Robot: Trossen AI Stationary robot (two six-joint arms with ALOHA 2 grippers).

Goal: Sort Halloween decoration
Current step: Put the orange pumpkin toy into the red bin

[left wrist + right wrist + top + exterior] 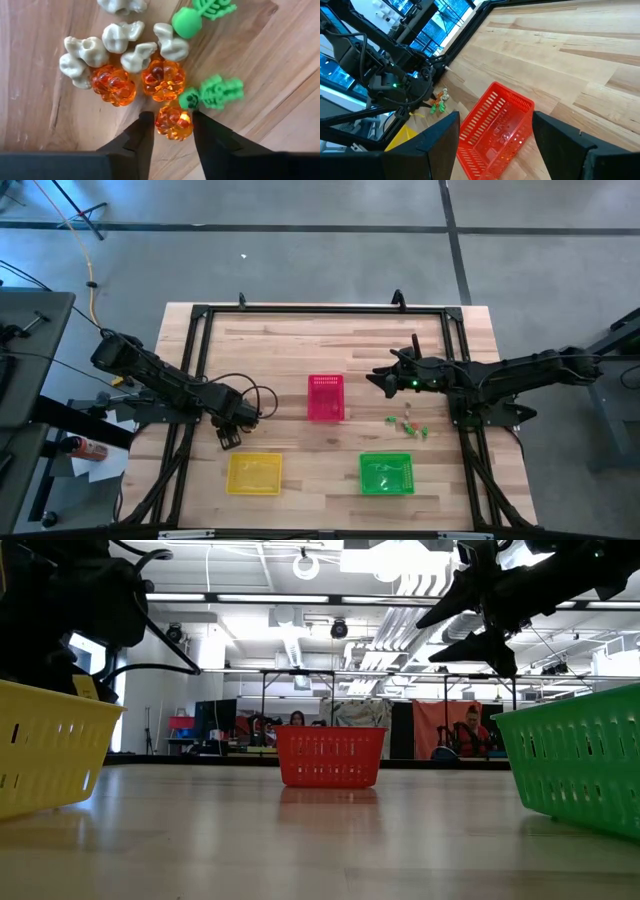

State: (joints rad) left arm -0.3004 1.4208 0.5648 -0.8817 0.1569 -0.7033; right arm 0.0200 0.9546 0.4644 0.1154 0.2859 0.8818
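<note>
In the left wrist view, a cluster of tiny trinkets lies on the wooden table: pale skulls (120,47), orange pumpkins (114,85) and green skeleton pieces (215,92). My left gripper (173,120), which also shows in the high view (230,432), points down at the cluster and is shut on one orange pumpkin (173,121). My right gripper (385,377) is open and empty, raised above the table just right of the red basket (326,397). A second small scatter of green and pale trinkets (407,423) lies on the table near the right arm. My left gripper pinches an orange pumpkin trinket by its two opposite sides (189,122) between its two fingertips (147,120). The fingers come from above, pointing down. The pumpkin sits at the near edge of the cluster, beside a green skeleton piece; whether it is off the table does not show.
A yellow basket (253,473) and a green basket (386,473) stand near the front edge, with the red basket at the middle. A black frame (320,310) runs round the table. Bare wood lies between the baskets. People sit in the room far behind (297,718).
</note>
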